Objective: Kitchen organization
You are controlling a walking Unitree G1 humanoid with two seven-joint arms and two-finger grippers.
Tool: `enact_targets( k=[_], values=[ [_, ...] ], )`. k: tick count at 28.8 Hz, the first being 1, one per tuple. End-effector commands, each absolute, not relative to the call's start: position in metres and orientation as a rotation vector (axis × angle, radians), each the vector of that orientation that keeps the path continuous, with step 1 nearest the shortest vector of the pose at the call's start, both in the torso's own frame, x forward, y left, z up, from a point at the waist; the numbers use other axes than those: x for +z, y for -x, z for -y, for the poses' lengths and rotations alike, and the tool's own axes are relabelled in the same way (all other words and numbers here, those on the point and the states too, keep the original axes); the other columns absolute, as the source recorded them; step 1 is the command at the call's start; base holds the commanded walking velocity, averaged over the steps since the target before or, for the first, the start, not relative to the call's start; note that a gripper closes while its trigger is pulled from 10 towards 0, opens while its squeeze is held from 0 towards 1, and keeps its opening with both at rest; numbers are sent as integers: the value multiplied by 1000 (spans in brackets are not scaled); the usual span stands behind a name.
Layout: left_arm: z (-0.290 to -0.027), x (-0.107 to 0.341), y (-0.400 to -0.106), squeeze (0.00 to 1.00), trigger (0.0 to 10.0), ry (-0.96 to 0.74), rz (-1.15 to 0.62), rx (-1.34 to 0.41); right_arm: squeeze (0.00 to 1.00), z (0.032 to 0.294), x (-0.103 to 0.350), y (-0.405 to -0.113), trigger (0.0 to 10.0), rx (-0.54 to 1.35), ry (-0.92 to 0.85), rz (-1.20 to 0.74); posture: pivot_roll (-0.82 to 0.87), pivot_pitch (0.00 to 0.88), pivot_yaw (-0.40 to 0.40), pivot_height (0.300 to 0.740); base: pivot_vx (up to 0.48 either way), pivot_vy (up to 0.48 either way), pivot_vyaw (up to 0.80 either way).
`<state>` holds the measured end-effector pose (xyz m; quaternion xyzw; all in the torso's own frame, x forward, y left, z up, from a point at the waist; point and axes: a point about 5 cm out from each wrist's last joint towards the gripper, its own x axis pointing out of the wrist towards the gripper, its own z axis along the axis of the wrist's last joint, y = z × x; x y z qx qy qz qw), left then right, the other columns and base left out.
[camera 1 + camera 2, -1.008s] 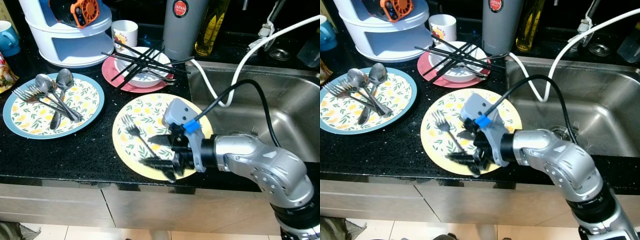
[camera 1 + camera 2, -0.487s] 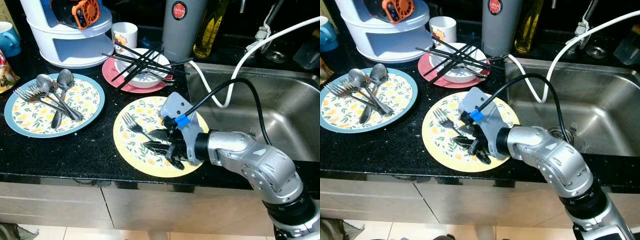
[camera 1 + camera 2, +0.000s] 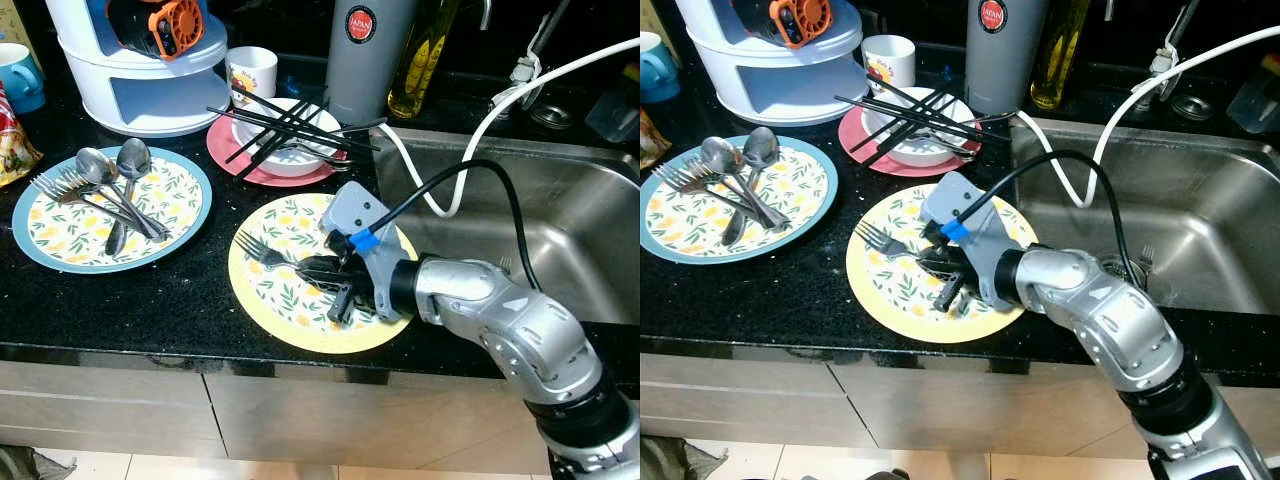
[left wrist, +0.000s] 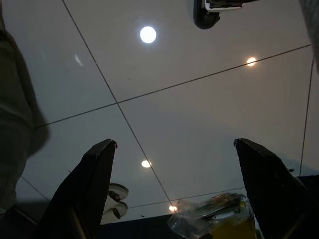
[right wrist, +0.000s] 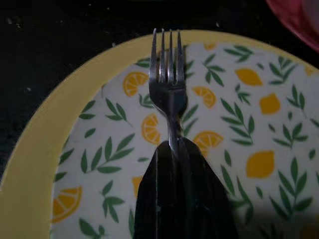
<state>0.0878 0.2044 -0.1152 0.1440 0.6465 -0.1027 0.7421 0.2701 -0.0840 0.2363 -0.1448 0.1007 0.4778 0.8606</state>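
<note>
The fork (image 5: 169, 94) lies on the yellow plate (image 3: 262, 300), near the front edge of the black bench (image 3: 190, 300). The right hand (image 3: 335, 285) is low over the plate, and its two black fingers (image 5: 182, 194) are pressed together on the fork's handle, with the prongs sticking out in front. The fork looks thin, hard, light and shiny, so it could slip or turn. The best place to hold it is the handle, a little behind the neck. Farther left, a blue plate (image 3: 190, 215) holds spoons and forks (image 3: 100, 190). Behind sits a white bowl (image 3: 290, 160) with black chopsticks (image 3: 290, 122) on a pink plate (image 3: 222, 148). The sink (image 3: 560, 220) is to the right. The left hand (image 4: 174, 189) is wide open, holds nothing and points down at the floor.
</note>
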Motion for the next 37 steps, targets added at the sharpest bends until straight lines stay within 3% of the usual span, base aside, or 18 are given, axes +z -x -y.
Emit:
enact_targets(
  k=[1, 8, 13, 14, 23, 27, 31, 37],
  values=[
    [-202, -116, -83, 0, 10000, -303, -1435, -229, 0, 87, 249, -265, 0, 1092, 165, -116, 49, 112, -74, 740, 0, 0, 0],
    [-204, -116, -83, 0, 10000, -316, -1430, -228, 0, 96, 283, -250, 0, 1272, -180, 154, 50, 110, -68, 740, 0, 0, 0],
    [-206, -116, -85, 0, 10000, -339, -1418, -214, 0, 105, 293, -255, 0, 1238, -342, 250, 49, 111, -66, 740, 0, 0, 0],
    [-210, -115, -86, 0, 10000, -359, -1411, -191, 0, 111, 293, -265, 10000, 1147, -386, 257, 49, 112, -63, 740, 0, 0, 0],
    [-223, -114, -80, 0, 10000, -390, -1424, -161, 0, 142, 280, -306, 10000, 748, -521, 212, 43, 118, -55, 740, 0, 0, -490],
    [-223, -114, -80, 0, 10000, -392, -1424, -162, 0, 144, 280, -307, 10000, 724, -534, 212, 43, 118, -55, 740, 0, 0, -763],
    [-220, -114, -81, 0, 10000, -394, -1427, -177, 0, 145, 279, -314, 10000, 648, -485, 202, 41, 126, -53, 740, 0, 0, -763],
    [-211, -116, -79, 0, 10000, -391, -1434, -199, 0, 137, 271, -338, 10000, 502, -252, 130, 47, 138, -59, 740, 0, 0, -263]
  ],
)
